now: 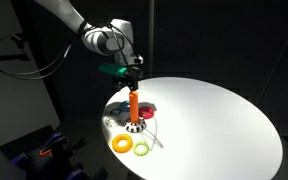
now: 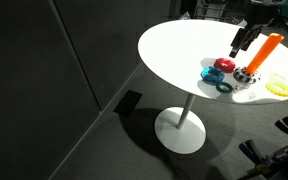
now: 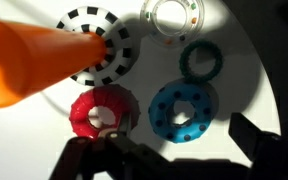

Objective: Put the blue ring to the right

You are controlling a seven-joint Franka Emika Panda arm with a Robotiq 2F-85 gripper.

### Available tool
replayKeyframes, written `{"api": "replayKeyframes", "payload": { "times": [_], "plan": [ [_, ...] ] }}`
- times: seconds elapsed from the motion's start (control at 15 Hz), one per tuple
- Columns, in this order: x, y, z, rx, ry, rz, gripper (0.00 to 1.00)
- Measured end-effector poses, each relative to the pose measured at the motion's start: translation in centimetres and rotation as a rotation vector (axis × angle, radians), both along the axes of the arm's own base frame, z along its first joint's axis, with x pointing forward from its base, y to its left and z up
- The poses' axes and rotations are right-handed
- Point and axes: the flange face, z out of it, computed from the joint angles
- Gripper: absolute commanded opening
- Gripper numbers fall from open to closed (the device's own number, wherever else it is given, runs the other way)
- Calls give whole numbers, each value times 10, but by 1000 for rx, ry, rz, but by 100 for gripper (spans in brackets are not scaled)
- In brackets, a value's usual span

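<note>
Blue plastic, flat: the blue ring [image 3: 184, 110] is seen lying on the white table [image 1: 224, 120]. In the wrist view it is placed at 5 o'clock of the checkered base [image 3: 102, 45], by which the orange peg [image 3: 29, 60] is borne. The red ring [image 3: 97, 112] is listed just beside it at 9 o'clock, the dark teal ring [image 3: 201, 62] at 12 o'clock. The gripper [image 3: 179, 155] is held at 6 o'clock, fingers spread, nothing gripped.
</note>
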Motion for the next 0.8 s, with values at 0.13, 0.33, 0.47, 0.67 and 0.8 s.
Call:
{"api": "replayKeyframes", "payload": {
  "times": [0.13,0.33,0.47,0.67,0.8],
  "plan": [
    [0,1,0,0,0,2,100],
    [0,1,-8,0,8,1,100],
    [0,0,-20,-1,3,-1,100],
    [4,0,-43,-3,-16,-3,100],
    [6,0,-55,-4,-33,-5,100]
  ]
}}
